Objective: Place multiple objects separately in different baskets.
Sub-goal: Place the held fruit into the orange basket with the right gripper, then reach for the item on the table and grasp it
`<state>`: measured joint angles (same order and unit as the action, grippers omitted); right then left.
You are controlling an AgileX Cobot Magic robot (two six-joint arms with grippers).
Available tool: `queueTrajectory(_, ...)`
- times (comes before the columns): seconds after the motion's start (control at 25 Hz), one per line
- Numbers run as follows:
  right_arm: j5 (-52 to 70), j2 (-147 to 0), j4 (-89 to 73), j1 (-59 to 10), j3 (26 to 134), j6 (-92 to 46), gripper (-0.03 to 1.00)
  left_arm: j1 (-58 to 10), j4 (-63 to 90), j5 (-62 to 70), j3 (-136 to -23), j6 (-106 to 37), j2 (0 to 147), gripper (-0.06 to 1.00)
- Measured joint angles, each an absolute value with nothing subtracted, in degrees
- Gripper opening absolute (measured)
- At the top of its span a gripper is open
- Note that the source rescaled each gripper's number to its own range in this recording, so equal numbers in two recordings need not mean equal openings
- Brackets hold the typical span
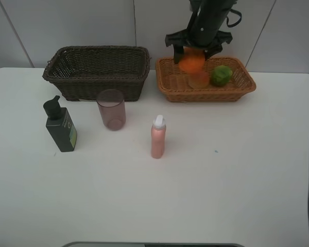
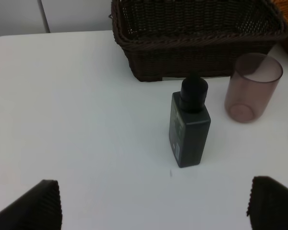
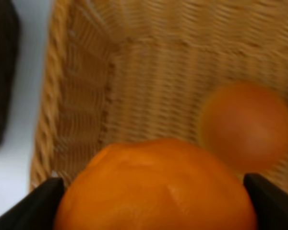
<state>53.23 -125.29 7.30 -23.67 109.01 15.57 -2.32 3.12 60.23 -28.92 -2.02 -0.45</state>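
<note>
The right gripper [image 1: 194, 52] is clamped on the orange [image 1: 191, 64], over the light wicker basket [image 1: 206, 96] at the desk's [image 1: 237, 170] far edge, close above a red-orange fruit [image 3: 245, 127] lying inside. It would be best to lower the orange onto bare weave beside that fruit before releasing, so nothing rolls. The left gripper [image 2: 153, 206] hangs open and empty.

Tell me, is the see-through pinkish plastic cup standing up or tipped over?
Standing up. The see-through pinkish cup rests on its base on the white table, open rim facing up.
</note>
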Motion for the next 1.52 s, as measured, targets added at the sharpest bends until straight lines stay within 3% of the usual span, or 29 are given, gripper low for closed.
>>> queueTrajectory(0.24, 45.13, -129.78, 7.03, -24.24, 109.26, 15.57, 0.35, -2.32, 3.12, 60.23, -28.92, -2.02, -0.45, 1.00)
queueTrajectory(0.68, 42.48, -131.32, 7.93, -23.66, 109.26, 15.57, 0.35, -2.32, 3.12, 60.23, -28.92, -2.02, -0.45, 1.00)
queueTrajectory(0.76, 42.74, -131.32, 8.10, -23.66, 109.26, 15.57, 0.44, -2.32, 3.12, 60.23, -28.92, -2.02, -0.45, 1.00)
queueTrajectory(0.84, 43.21, -131.32, 8.12, -23.66, 109.26, 15.57, 0.73, -2.32, 3.12, 60.23, -28.92, -2.02, -0.45, 1.00)
queueTrajectory(0.96, 44.45, -131.10, 8.30, -23.66, 109.26, 15.57, 0.94, -2.32, 3.12, 60.23, -28.92, -2.02, -0.45, 1.00)
queueTrajectory(1.08, 46.20, -129.83, 8.30, -23.66, 109.26, 15.57, 0.99, -2.32, 3.12, 60.23, -28.92, -2.02, -0.45, 1.00)
queueTrajectory(1.36, 57.25, -123.05, 8.30, -23.66, 108.65, 15.57, 1.00, -2.32, 3.12, 60.23, -28.92, -2.02, -0.45, 1.00)
queueTrajectory(1.52, 59.75, -116.50, 7.85, -22.94, 102.05, 15.57, 1.00, -2.32, 3.12, 60.23, -28.92, -2.02, -0.45, 1.00)
